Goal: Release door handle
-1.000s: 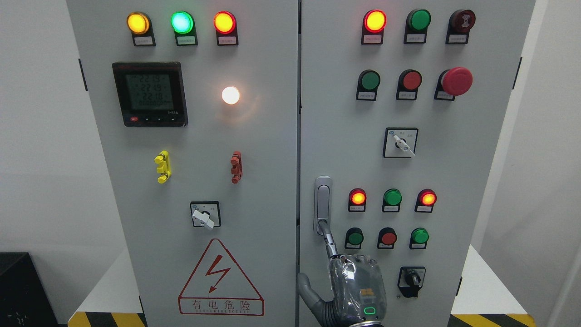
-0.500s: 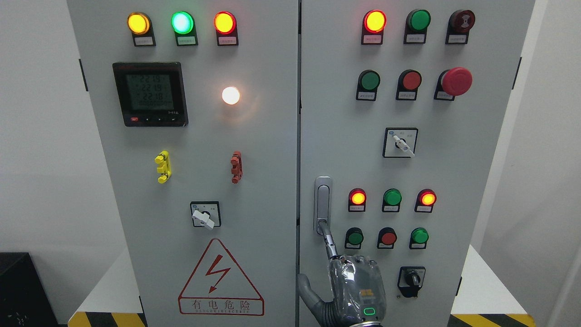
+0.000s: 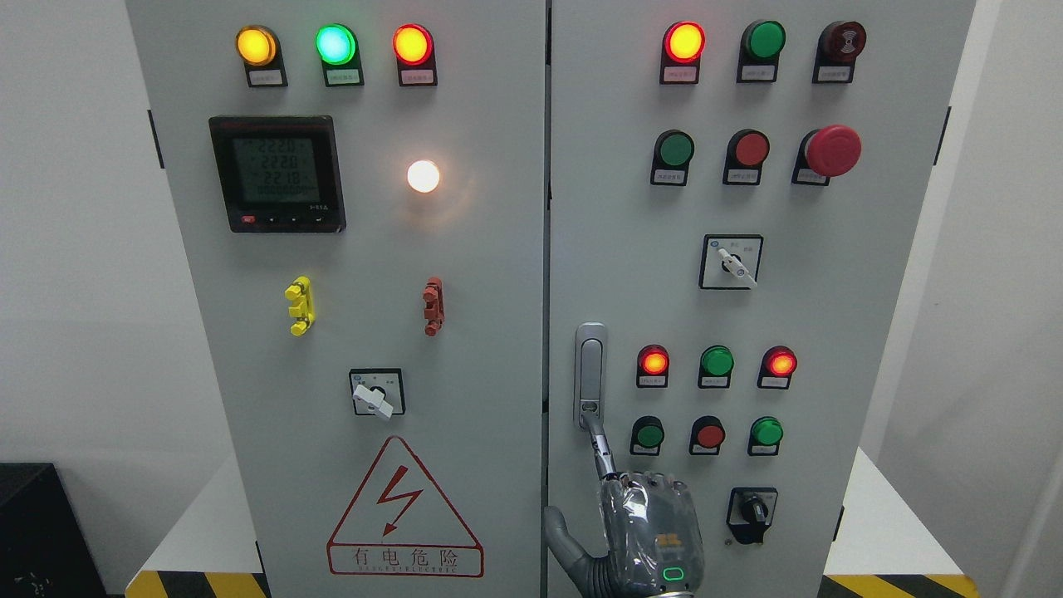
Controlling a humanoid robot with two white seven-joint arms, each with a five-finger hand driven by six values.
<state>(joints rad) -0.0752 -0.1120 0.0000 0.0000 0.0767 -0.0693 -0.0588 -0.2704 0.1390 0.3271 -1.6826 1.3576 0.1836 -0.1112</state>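
cabinet door handle [image 3: 590,374] above hand [image 3: 644,531]

A plain white wall [image 3: 75,249] fills the left side, evenly lit and without marks. Another pale wall [image 3: 996,332] runs down the right side, slightly greyer in tone. Low at the left edge stands a black box-like object [image 3: 37,531], its nature unclear. At the bottom, a white base surface [image 3: 195,531] shows on the left and again on the right [image 3: 889,523], each edged along the lower border by a yellow-and-black hazard stripe [image 3: 195,584]. The light is soft, casting faint shadows only.
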